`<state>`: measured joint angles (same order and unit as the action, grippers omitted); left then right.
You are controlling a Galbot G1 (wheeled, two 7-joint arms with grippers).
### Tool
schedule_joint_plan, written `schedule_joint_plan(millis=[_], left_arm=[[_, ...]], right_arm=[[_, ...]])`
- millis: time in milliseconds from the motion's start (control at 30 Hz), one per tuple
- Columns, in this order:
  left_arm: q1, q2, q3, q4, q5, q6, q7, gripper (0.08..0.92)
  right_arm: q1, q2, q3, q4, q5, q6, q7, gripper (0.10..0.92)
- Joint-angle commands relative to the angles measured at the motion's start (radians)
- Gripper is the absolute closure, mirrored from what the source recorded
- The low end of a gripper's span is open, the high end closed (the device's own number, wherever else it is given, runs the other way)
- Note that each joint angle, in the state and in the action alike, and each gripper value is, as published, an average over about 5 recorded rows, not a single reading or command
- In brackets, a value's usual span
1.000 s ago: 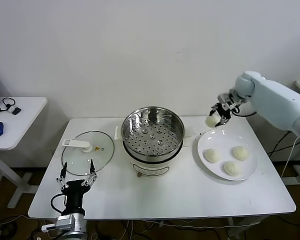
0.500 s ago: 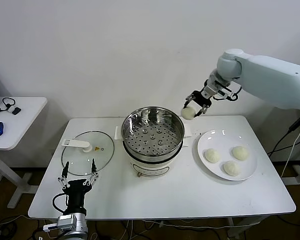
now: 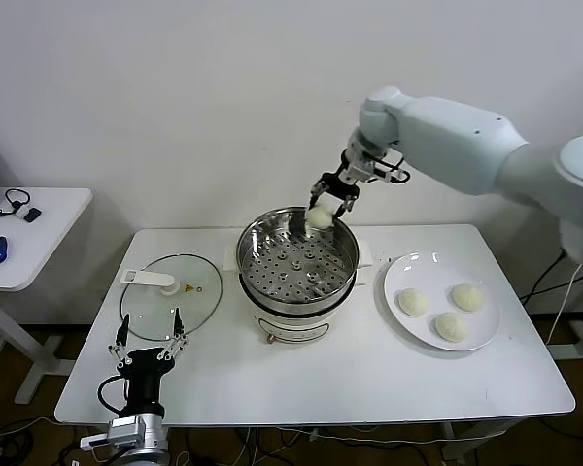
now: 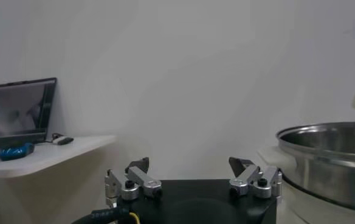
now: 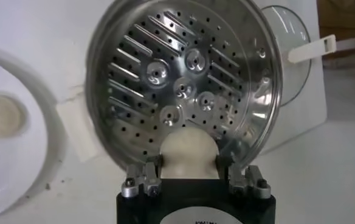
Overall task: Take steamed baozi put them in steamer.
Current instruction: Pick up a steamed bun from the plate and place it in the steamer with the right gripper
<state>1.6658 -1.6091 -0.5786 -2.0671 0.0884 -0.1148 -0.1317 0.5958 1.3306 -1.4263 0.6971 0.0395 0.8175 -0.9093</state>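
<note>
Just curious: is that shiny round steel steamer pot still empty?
Empty. The steamer shows only its bare perforated tray; the right gripper holds one cream-white bun above it.

The steamer [image 3: 296, 269] stands mid-table [image 3: 369, 379], with the glass lid [image 3: 170, 296] lying to its left and the plate [image 3: 408, 330] to its right. Three baozi [image 3: 449, 309] rest on the plate; a fourth baozi [image 3: 319, 217] hangs above the steamer's back rim.
</note>
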Motion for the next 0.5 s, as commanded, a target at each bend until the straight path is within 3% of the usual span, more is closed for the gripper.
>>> schedule_joint_plan(millis=[33,500], left_arm=[[0.001,-0.049,-0.004,0.004,-0.005,-0.004,-0.003,0.177],[-0.006,-0.049,-0.002,0.011,0.001,-0.004,-0.007,0.177]], right_arm=[[-0.139,0.152,0.077,-0.210,-0.142,0.055,0.020,0.423],[-0.186,0.182,0.116,-0.254,-0.149,0.055,0.021,0.423]])
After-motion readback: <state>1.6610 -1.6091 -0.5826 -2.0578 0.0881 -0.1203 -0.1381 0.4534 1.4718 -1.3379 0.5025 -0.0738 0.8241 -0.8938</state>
